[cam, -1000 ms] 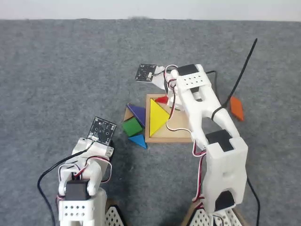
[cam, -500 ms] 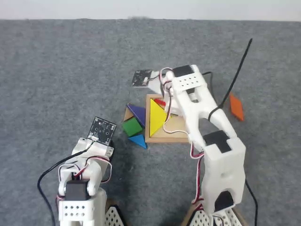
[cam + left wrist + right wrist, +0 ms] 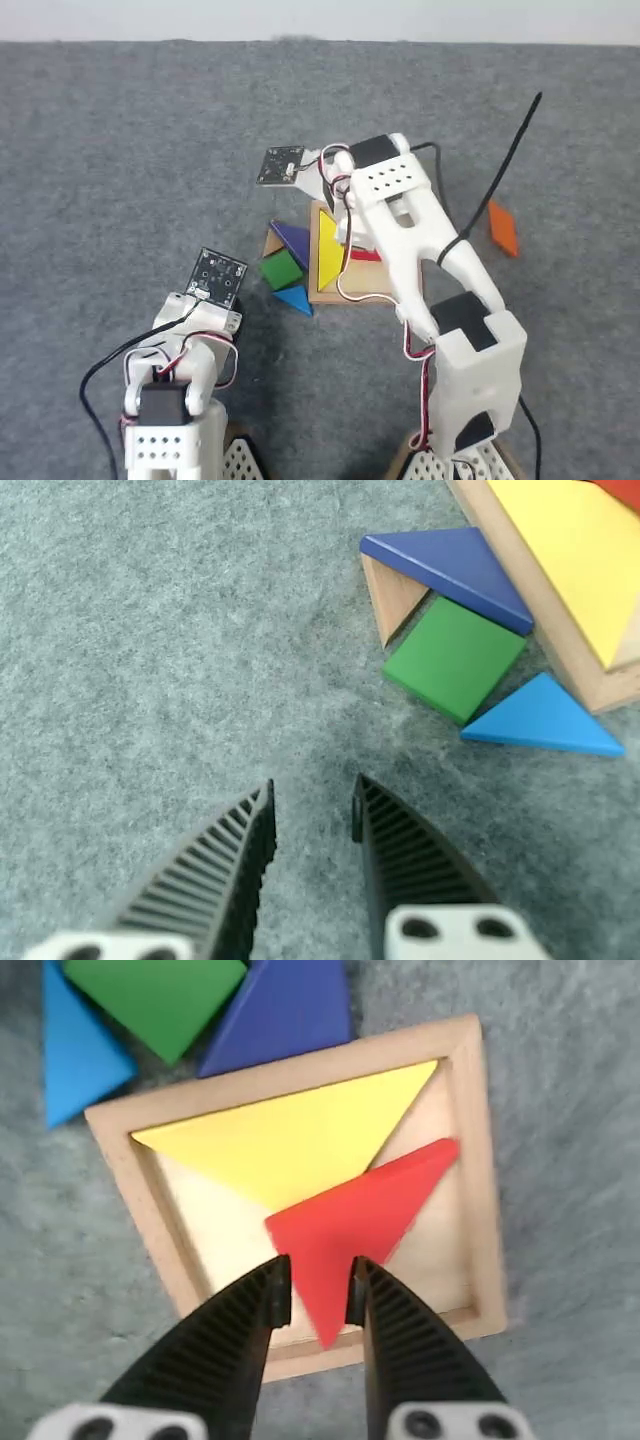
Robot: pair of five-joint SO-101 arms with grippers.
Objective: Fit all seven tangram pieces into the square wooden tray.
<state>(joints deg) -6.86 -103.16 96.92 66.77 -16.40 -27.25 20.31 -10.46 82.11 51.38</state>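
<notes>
Right gripper [image 3: 319, 1278] — pointed down over tray [image 3: 477, 1160], part open above red triangle [image 3: 370, 1210]

1. Soft, even light is coming from above, keeping the grey mat [image 3: 120, 150] around the wooden tray [image 3: 345, 297] bright.
2. The green square [image 3: 455, 658] and blue triangle [image 3: 545, 718] beside the tray are casting thin, dark shadows.
3. The yellow triangle [image 3: 290, 1140] inside the tray is glowing evenly.

My left arm [image 3: 172, 445] and right arm [image 3: 420, 228] are both white plastic with black servo blocks [image 3: 162, 405], plus skinny red, white and black wires [image 3: 428, 375] looping around. Left hand [image 3: 312, 792] and right hand [image 3: 318, 1272] have black ribbed fingers [image 3: 405, 850].
</notes>
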